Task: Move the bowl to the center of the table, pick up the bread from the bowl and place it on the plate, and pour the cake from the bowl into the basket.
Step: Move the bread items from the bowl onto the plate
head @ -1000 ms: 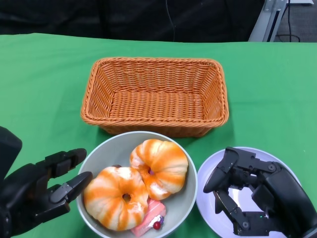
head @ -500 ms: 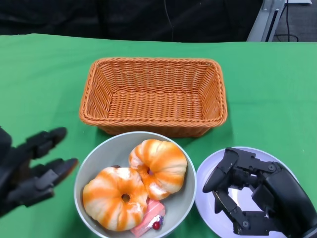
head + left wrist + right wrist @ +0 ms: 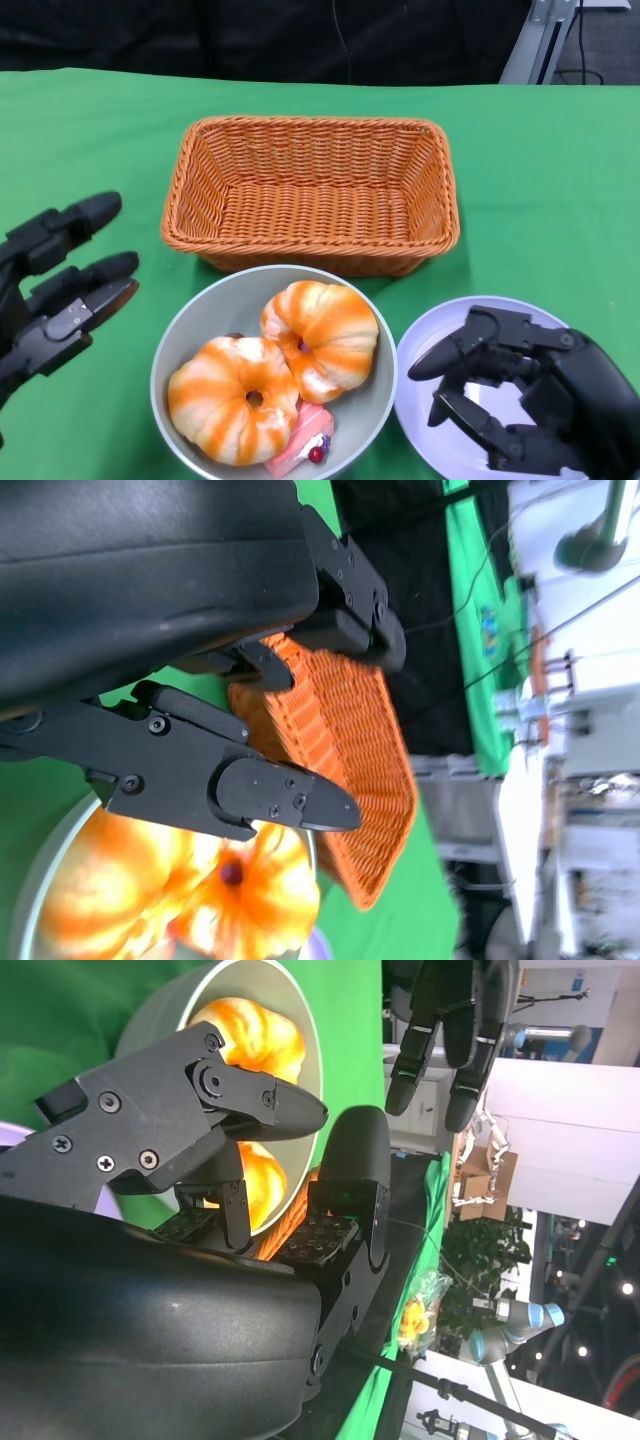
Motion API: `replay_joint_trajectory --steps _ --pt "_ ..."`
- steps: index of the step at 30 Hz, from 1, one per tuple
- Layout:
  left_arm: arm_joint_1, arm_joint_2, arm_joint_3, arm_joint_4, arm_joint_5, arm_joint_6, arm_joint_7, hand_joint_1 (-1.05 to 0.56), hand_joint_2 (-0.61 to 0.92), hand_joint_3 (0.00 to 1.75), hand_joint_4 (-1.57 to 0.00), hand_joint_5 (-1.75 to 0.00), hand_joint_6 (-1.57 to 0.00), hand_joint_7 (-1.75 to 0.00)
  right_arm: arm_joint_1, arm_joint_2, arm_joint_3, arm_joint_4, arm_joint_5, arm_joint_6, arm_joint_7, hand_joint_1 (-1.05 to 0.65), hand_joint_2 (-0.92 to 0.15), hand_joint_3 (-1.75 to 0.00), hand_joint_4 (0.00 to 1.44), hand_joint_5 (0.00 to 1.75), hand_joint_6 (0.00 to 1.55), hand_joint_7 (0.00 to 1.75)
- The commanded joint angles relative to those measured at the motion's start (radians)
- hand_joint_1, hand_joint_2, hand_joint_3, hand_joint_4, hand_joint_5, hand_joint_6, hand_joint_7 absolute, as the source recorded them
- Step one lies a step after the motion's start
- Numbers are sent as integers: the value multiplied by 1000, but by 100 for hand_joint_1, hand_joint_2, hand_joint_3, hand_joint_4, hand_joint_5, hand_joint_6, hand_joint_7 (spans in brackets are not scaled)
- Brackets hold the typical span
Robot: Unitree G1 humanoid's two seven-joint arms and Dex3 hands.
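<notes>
— Fingers (image 3: 85, 262) on the left hand (image 3: 50, 290) are spread apart and hold nothing. Do you see that too?

— Yes. A second ago that hand was right against the bowl (image 3: 215, 310). Now it has pulled back toward the left edge of the table (image 3: 540, 170), with green cloth showing between it and the bowl.

— And the right hand (image 3: 530, 400)?

— It hovers over the plate (image 3: 425, 350) near the front right of the table. Its fingers are bent a bit, apart, with nothing in them. It is at about the same height as before.

— Where is the bowl?

— At the front middle of the table, just in front of the basket (image 3: 312, 190). It has not moved.

— What is inside it?

— Two orange and white bread rings. One bread (image 3: 235, 400) sits at the near left, the other bread (image 3: 322, 335) leans beside it on the right. A pink cake (image 3: 300, 445) lies at the near rim, partly under them.

— And the basket?

— It sits in the middle of the table, behind the bowl and plate.
</notes>
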Motion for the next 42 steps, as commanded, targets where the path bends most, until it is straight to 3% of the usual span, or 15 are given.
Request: replay_joint_trajectory --steps 1,4,6,9,15,25,28,32,37,41,42 --pt "-22 -13 -6 102 9 -125 -34 -17 92 17 -83 -56 -85 -23 -2 -40 -19 -16 10 -7 24 -27 -88 -23 64 110 81 42" --pt "-46 -39 -18 195 14 -235 -52 -5 92 28 -79 -107 -101 -41 -15 -89 -29 -47 -51 -37 39 -35 -92 -14 66 90 76 28" --pt "-54 -47 -25 231 21 -292 -55 -2 90 35 -79 -124 -96 -69 -19 -109 -30 -70 -78 -39 40 -38 -92 -12 70 76 75 20" --pt "-68 -53 -38 293 49 -381 -49 -3 87 42 -77 -137 -89 -91 -28 -132 -23 -117 -123 -32 35 -44 -92 -10 73 65 74 13" --pt "-85 -69 -58 355 78 -453 -27 -3 79 57 -75 -145 -84 -103 -90 -165 18 -252 -203 66 47 -56 -92 -10 78 45 72 3" --pt "-84 -87 -73 369 136 -492 29 -1 71 72 -71 -146 -79 -109 -230 -164 125 -379 -365 256 61 -69 -92 -10 66 38 64 0" --pt "-85 -88 -76 365 134 -484 32 -2 71 73 -71 -146 -77 -110 -272 -160 173 -409 -464 305 62 -73 -92 -10 66 38 62 0" --pt "-97 -95 -71 383 121 -479 37 -6 71 68 -72 -144 -78 -108 -337 -146 257 -409 -611 335 67 -74 -92 -9 64 38 61 0" --pt "-102 -92 -71 393 120 -486 32 -9 72 62 -70 -145 -77 -109 -380 -128 330 -384 -710 346 88 -77 -92 -10 64 38 57 0" --pt "-114 -90 -68 431 134 -539 33 -11 73 58 -72 -143 -76 -112 -419 -78 405 -346 -788 361 90 -80 -92 -11 61 37 53 0" --pt "-119 -88 -68 443 134 -556 28 -20 80 41 -68 -152 -75 -112 -424 -65 419 -339 -803 369 92 -83 -92 -11 59 36 52 0"
